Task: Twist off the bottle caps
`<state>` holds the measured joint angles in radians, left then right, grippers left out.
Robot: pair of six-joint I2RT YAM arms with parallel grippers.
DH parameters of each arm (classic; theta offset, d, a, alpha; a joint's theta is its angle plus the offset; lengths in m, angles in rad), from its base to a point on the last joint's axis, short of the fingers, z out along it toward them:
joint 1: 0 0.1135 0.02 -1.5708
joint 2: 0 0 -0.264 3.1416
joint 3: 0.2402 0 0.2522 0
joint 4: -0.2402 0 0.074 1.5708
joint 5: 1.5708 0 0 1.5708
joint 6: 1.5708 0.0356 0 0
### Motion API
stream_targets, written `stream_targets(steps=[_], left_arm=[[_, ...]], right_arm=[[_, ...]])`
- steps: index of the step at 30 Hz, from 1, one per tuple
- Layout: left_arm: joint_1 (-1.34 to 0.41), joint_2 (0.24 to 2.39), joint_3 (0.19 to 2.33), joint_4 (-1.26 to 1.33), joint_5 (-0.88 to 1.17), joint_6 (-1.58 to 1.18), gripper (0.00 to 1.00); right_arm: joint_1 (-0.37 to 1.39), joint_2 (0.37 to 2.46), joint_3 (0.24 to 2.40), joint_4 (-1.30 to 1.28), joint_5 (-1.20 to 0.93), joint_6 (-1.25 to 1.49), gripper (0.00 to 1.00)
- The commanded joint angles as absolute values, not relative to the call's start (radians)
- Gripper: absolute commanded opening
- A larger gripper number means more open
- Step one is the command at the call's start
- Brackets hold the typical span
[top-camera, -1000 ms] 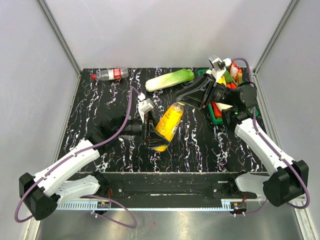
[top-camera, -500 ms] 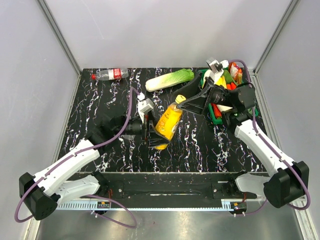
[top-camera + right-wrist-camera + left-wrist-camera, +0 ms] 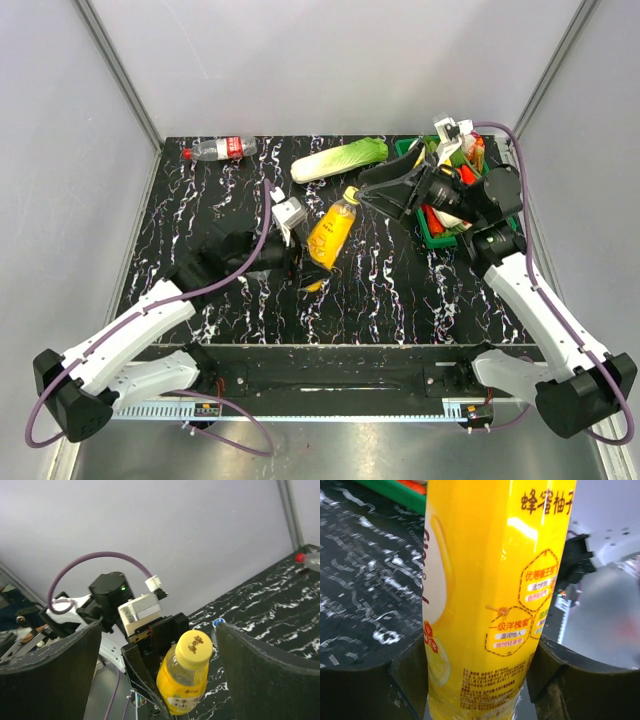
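Item: orange-juice bottle [image 3: 331, 234], yellow cap [image 3: 194, 646] on. Location: mid-desk [image 3: 200, 205], raised and tilted, cap end pointing far-right. Held by the left pincer [image 3: 479, 680], which is clamped across the lower body, one finger on each side of the label. The right pincer [image 3: 160, 680] is spread wide, its fingers flanking the cap and apart from it. Handling, as judged: seemingly empty, so fairly light. The thin plastic wall probably gives under a hard squeeze, and the glossy label is likely slippery (a firm, low hold suits it). The cap is small and stiff, best pinched across its side wall. Also listed: red-label bottle [image 3: 222, 149], lying far-left and capped.
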<state>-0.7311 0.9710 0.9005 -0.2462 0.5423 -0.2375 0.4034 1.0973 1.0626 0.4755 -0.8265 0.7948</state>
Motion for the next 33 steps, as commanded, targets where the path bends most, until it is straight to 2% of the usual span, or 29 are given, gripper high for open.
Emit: stream_targets(steps=[1, 7, 19, 26, 33], left_arm=[[-0.778, 0.962, 0.98, -0.323, 0.251, -0.175, 0.04], [-0.896, 1.011, 1.035, -0.396, -0.096, -0.164, 0.03], [-1.086, 1.204, 1.201, -0.58, -0.678, -0.199, 0.03], [-1.143, 1.285, 1.252, -0.62, -0.834, -0.23, 0.03], [-1.175, 1.342, 1.287, -0.649, -0.87, -0.233, 0.02]], right_arm=[[0.408, 1.097, 1.158, 0.244, -0.704, 0.69, 1.0], [0.407, 1.143, 1.215, 0.074, -0.635, 0.676, 1.0], [0.407, 1.232, 1.252, -0.071, -0.58, 0.718, 0.91], [0.407, 1.261, 1.249, -0.08, -0.572, 0.765, 0.83], [0.407, 1.278, 1.241, -0.066, -0.565, 0.792, 0.73]])
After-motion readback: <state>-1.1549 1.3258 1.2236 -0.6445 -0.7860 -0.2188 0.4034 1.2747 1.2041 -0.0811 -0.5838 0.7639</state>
